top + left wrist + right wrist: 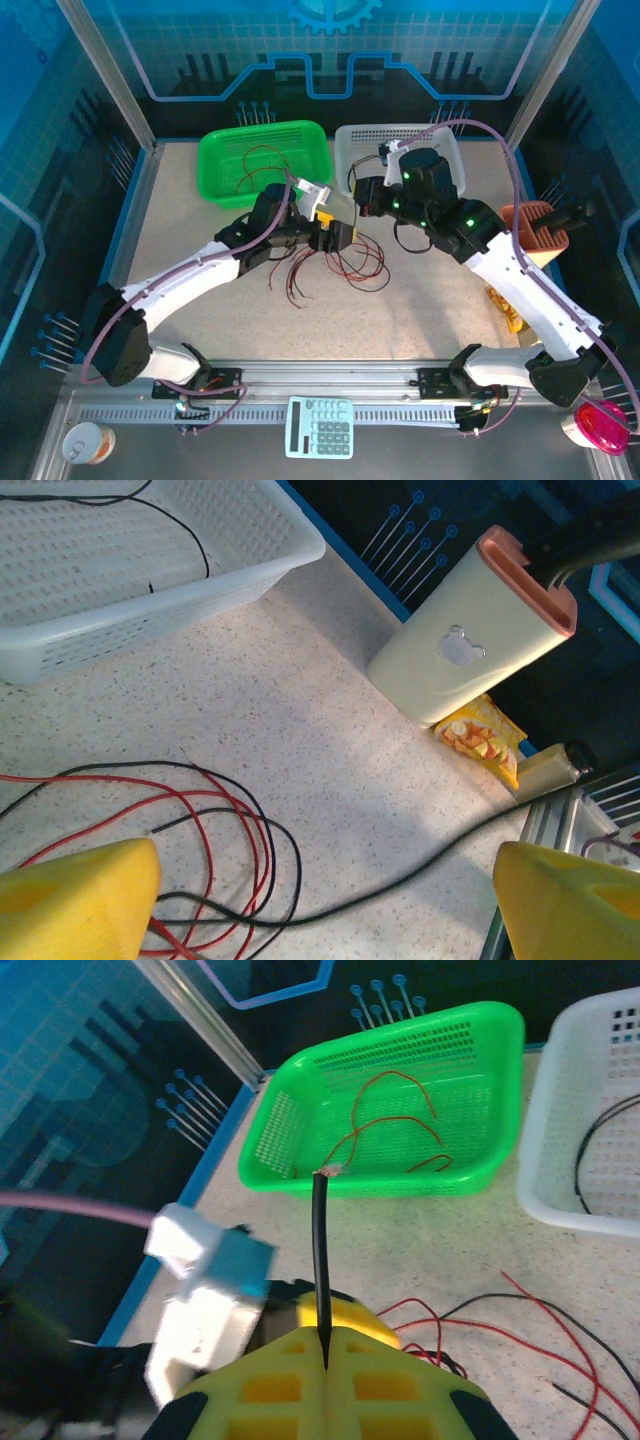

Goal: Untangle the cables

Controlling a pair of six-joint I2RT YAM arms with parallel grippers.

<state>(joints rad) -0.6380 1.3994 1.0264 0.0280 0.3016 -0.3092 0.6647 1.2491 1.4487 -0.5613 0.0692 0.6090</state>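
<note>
A loose tangle of thin red and black cables (352, 262) lies on the table in front of the baskets; the left wrist view shows their loops (205, 825). My left gripper (335, 228) hovers over them, open, its yellow fingers (85, 895) wide apart (325, 870), and one black cable (420, 865) runs across the gap in the air. My right gripper (352, 203) is just beside it, shut (325, 1345) on a black cable (321, 1250) whose bare end points up from between the jaws.
A green basket (215, 160) at the back holds red wires (400, 1120). The white basket (352, 140) beside it holds black wires (600, 1140). A cream holder (470, 650) and a snack packet (485, 742) sit at the right. A calculator (320, 427) lies at the near edge.
</note>
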